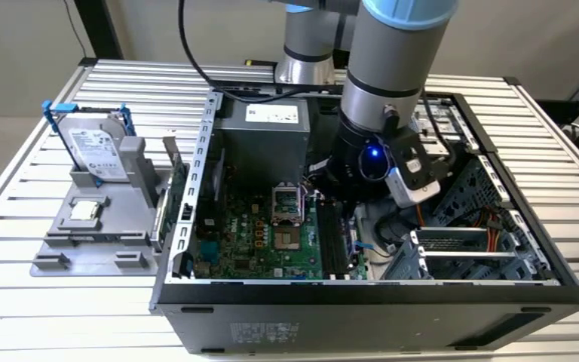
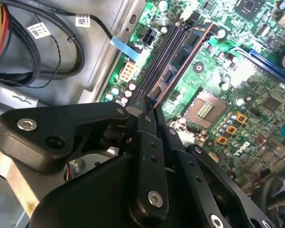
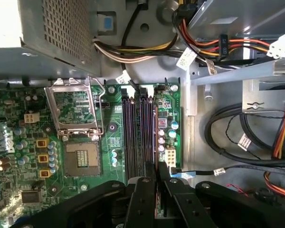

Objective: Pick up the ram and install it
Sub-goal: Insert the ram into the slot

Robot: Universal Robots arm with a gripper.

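Inside the case (image 1: 531, 249) — arm (image 1: 395, 68) reaching down | ram (image 2: 180, 59) above slot

We counted one open computer case (image 1: 184, 226), one motherboard (image 1: 259, 234), one hard drive (image 1: 96, 147) and one gripper (image 3: 156, 178).

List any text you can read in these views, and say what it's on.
Only DELL on the motherboard is legible.
drive label: too small to read.
power supply label: blurred.
case sticker: blurred.
cable tags: barcode-like print, too small to read.
ram: no readable marking.
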